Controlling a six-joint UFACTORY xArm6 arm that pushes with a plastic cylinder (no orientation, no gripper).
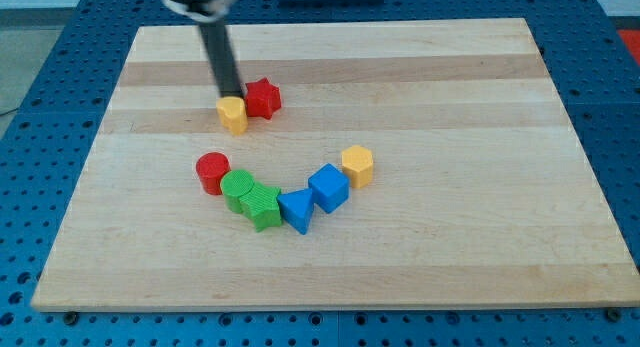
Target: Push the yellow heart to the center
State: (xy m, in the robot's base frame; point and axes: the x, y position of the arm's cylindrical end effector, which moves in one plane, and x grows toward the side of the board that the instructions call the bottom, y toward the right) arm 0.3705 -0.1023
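The yellow heart (233, 115) lies on the wooden board (450, 87) in the upper left part, touching the red star (263, 97) on its right. My tip (232, 96) is right at the heart's top edge, between the heart and the red star's left side. The dark rod rises from there to the view's top.
Below the heart, a curved row of blocks: a red cylinder (212, 172), a green cylinder (238, 187), a green star (262, 206), a blue triangle (297, 209), a blue cube (328, 188) and a yellow hexagon (357, 165).
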